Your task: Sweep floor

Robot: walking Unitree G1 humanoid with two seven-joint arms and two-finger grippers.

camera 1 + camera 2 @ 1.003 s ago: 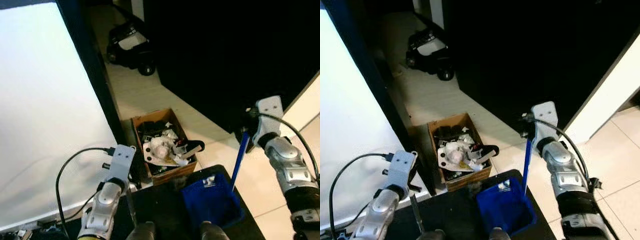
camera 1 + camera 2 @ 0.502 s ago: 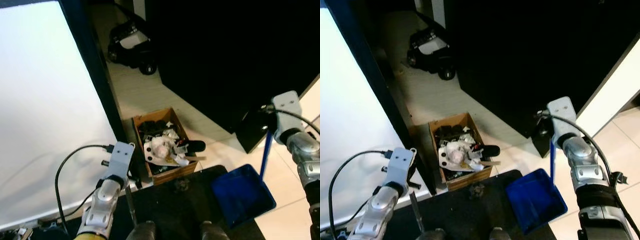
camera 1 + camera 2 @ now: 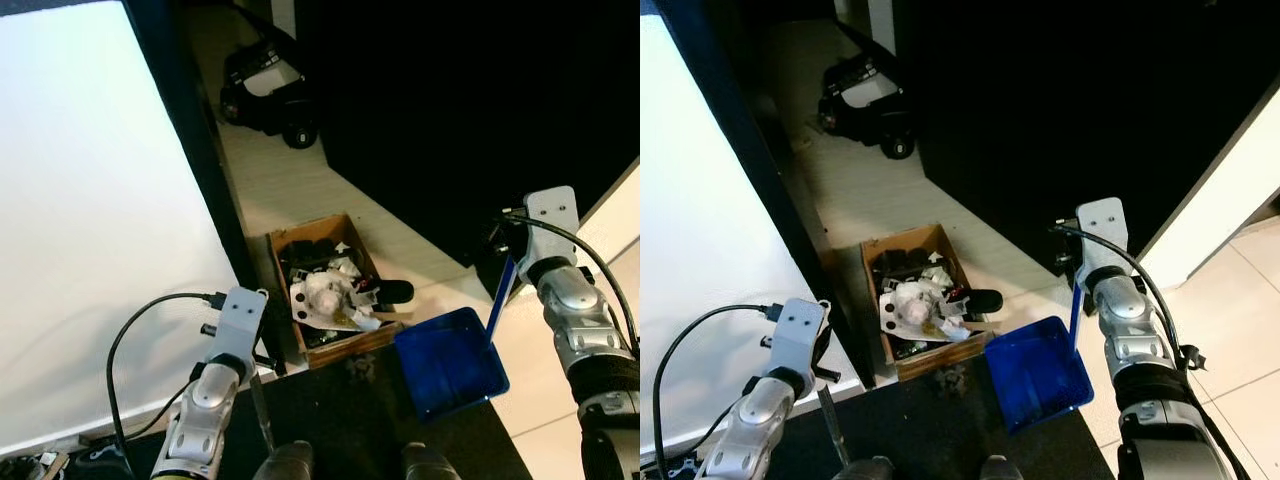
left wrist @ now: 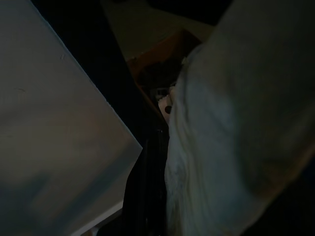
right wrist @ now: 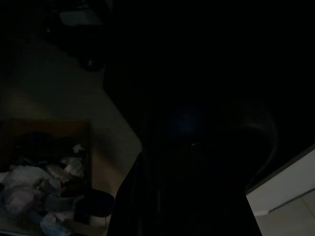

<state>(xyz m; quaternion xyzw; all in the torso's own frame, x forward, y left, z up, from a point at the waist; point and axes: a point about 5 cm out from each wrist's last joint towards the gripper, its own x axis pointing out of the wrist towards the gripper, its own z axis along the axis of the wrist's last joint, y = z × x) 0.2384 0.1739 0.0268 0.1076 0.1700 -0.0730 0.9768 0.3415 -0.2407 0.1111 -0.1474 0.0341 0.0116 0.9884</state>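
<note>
Right claw (image 3: pixel 1077 272) up at right, pinching blue dustpan handle (image 3: pixel 1074 315). Dustpan (image 3: pixel 1035 373) hung just right of cardboard box (image 3: pixel 923 300), its left corner touching box's near right corner. Box full of trash, on tiled floor (image 3: pixel 870 200). Left claw (image 3: pixel 258 372) low at left by slim stick (image 3: pixel 260 415); couldn't tell my grip there.

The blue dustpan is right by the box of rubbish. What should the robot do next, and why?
Probably lower the empty blue plastic dustpan to the dark mat, by the bit of dirt still lying there. The right tool holds its upright blue handle, and the pan sits beside the box's near corner, not yet down by that dirt.
</note>
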